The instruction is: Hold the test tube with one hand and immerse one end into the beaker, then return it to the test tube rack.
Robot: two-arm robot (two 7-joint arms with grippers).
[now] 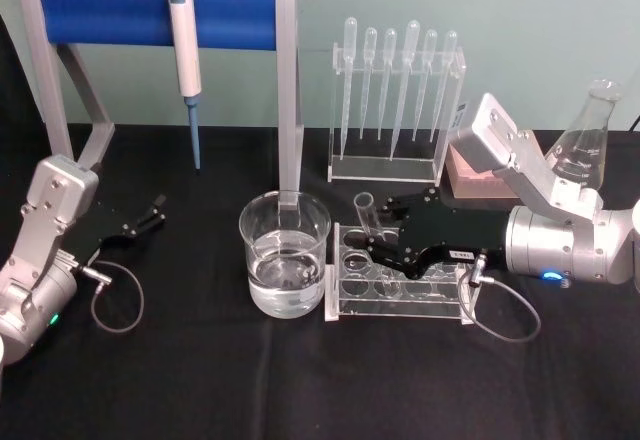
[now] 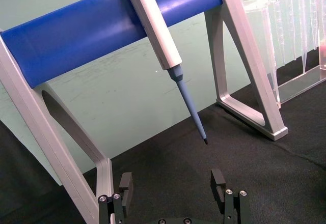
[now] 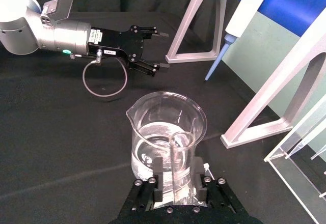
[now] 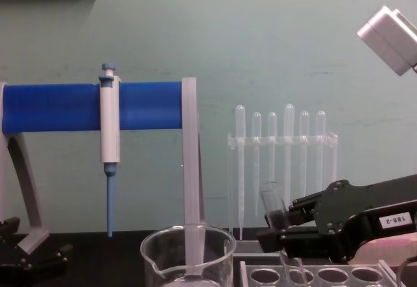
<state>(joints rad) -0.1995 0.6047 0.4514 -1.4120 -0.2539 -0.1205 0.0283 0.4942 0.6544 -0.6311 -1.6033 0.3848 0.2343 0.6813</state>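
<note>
My right gripper (image 1: 378, 230) pinching test tube (image 1: 364, 210): clear glass, open rim up, at rack (image 1: 400, 302) left end, right of beaker (image 1: 285, 252). Chest view shows its tilt; head view shows left gripper (image 1: 152, 214) parked, fingers spread.

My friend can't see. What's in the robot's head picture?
The right pincer grips a tilted test tube at the clear rack, beside a beaker part-filled with clear liquid. The left pincer is open at the left of the black table.
</note>
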